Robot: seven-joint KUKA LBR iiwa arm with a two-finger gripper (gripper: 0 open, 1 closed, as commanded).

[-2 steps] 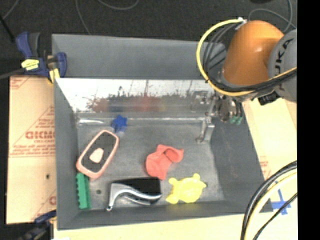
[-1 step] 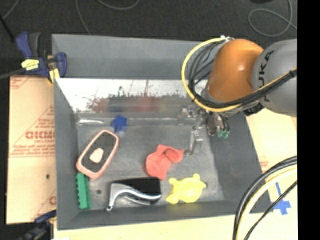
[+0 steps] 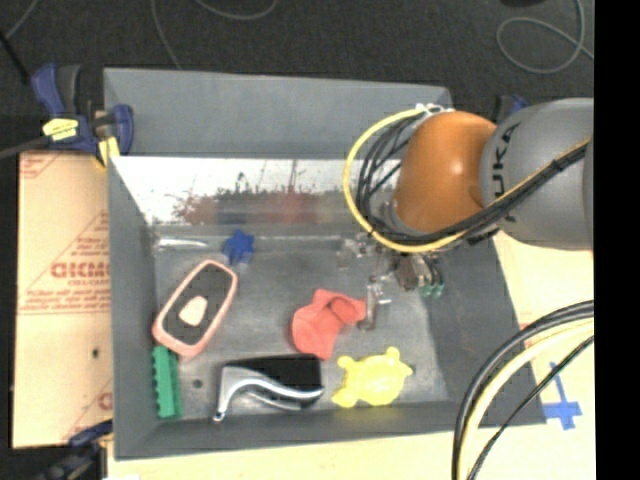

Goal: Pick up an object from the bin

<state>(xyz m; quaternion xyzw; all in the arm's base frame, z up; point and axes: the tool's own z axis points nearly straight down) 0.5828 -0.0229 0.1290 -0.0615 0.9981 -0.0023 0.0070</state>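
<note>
My gripper (image 3: 400, 293) hangs under the arm's orange cover at the right of the bin, open, with nothing between its fingers. Its left finger (image 3: 376, 303) stands at the right edge of a red crumpled soft thing (image 3: 322, 325) lying in the middle of the bin floor; whether they touch I cannot tell. A flat yellow toy (image 3: 372, 378) lies just in front of the gripper, near the bin's front wall.
A black and silver hand tool (image 3: 270, 380) lies left of the yellow toy. Further left are a pink-rimmed oval case (image 3: 195, 308), a green ridged block (image 3: 164, 380) in the front left corner, and a small blue piece (image 3: 238, 246) by the back wall.
</note>
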